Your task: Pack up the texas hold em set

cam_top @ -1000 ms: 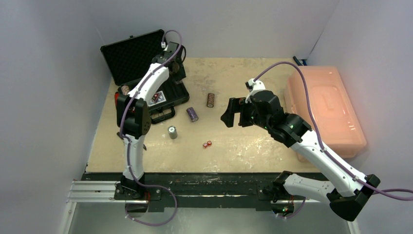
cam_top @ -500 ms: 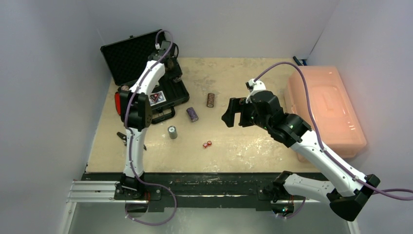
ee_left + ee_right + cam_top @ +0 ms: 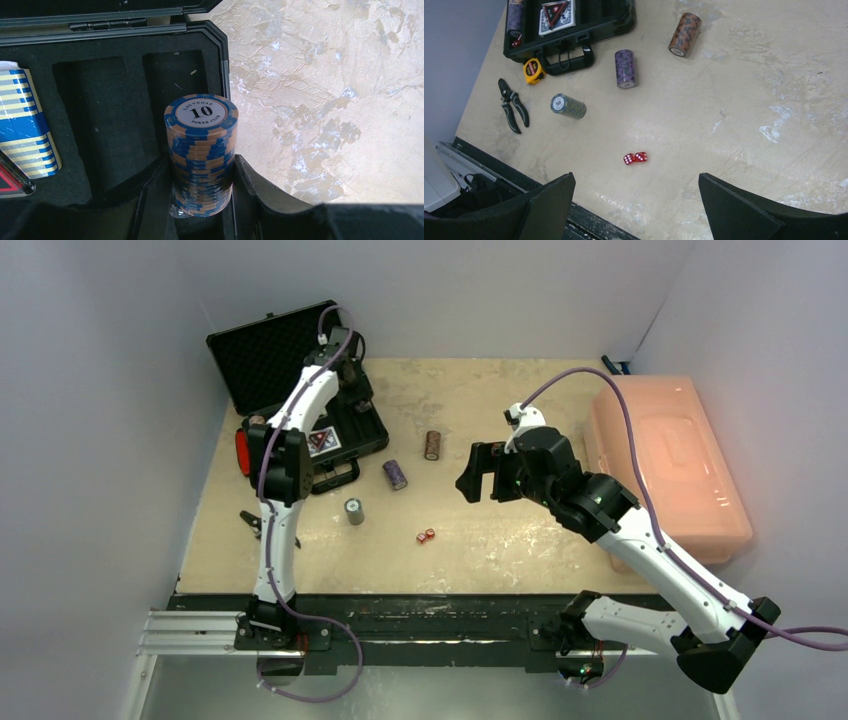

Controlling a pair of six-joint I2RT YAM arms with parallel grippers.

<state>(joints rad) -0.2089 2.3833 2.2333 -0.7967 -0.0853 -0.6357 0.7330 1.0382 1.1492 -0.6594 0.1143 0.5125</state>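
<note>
The black foam-lined case (image 3: 262, 352) lies open at the far left. My left gripper (image 3: 349, 388) is over its right end, shut on a blue and tan chip stack (image 3: 201, 150) held above an empty slot (image 3: 176, 75). A blue striped card deck (image 3: 24, 125) and a red-triangle deck (image 3: 557, 11) lie in the case. On the table lie a brown stack (image 3: 433, 445), a purple stack (image 3: 396, 474), a grey stack (image 3: 354, 511) and two red dice (image 3: 426, 536). My right gripper (image 3: 480, 472) is open and empty, hovering behind and to the right of the dice (image 3: 635, 158).
A translucent pink bin (image 3: 670, 460) stands at the right edge. Black-handled pliers (image 3: 513, 105) and a yellow tape measure (image 3: 533, 70) lie near the case's handle (image 3: 574, 57). The table's black front rail (image 3: 420, 605) runs along the near side.
My left gripper has moved down and slightly left over the case with the chip stack in it. The right arm has barely moved.
</note>
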